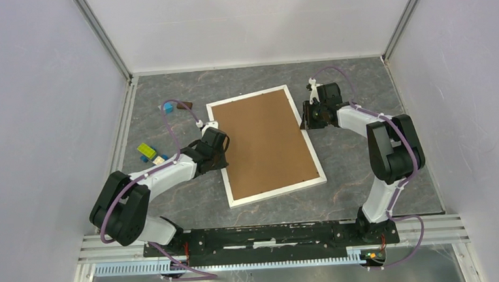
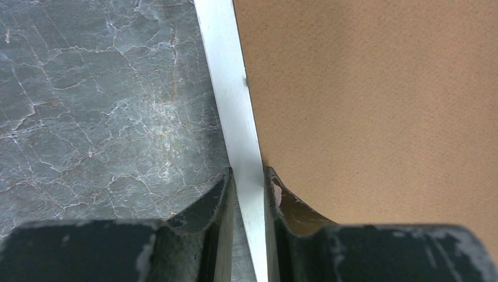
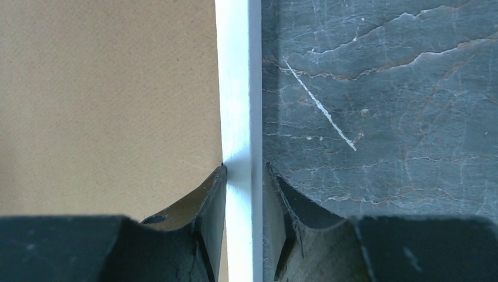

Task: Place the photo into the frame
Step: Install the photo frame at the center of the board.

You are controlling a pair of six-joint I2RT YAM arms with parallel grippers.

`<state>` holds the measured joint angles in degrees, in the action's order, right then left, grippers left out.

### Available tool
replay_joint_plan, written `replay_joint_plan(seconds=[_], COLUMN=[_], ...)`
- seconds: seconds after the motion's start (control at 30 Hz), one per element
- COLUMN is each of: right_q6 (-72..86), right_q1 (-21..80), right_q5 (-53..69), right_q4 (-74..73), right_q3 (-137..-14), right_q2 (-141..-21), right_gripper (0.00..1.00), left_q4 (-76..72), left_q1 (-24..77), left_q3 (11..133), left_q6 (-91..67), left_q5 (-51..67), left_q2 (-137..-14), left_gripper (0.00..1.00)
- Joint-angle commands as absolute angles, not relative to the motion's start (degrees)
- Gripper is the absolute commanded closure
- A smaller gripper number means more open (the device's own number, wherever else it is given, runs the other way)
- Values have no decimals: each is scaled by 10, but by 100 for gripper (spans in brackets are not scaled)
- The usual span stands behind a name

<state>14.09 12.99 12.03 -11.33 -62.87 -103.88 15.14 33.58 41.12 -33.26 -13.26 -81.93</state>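
Note:
The white frame [image 1: 276,193] lies flat in the middle of the table with the plain brown backing board [image 1: 266,143] filling it. The photo is hidden. My left gripper [image 1: 220,154] straddles the frame's left rim [image 2: 232,88], one finger on the table side and one on the board [image 2: 364,106], closed against the rim. My right gripper [image 1: 304,121] straddles the right rim [image 3: 238,88] the same way, one finger over the board [image 3: 106,106] and one on the table side, part open around the rim.
Small items lie on the table to the left: a blue block [image 1: 167,107], a dark brown piece [image 1: 184,106], a yellow-green block [image 1: 146,150] and a small pale block [image 1: 158,159]. White walls enclose the grey marbled table [image 1: 353,167] on three sides.

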Motion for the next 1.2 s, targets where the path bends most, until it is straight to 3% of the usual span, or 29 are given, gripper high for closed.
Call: replay_joint_plan(seconds=[0.0, 0.33, 1.17], right_q6=[135, 137, 137], right_q1=[132, 114, 126], right_q5=[116, 107, 139], right_q4=[-105, -108, -101], right_q3=[-635, -642, -640], right_q2=[-1065, -1008, -1057], right_gripper=[64, 64, 65], left_q4=[154, 154, 151], left_q1=[345, 345, 344], left_q3=[402, 402, 399], left_q6=[-314, -314, -314], left_q5=[-85, -85, -84], left_q2=[-849, -851, -847], left_gripper=[98, 98, 98])
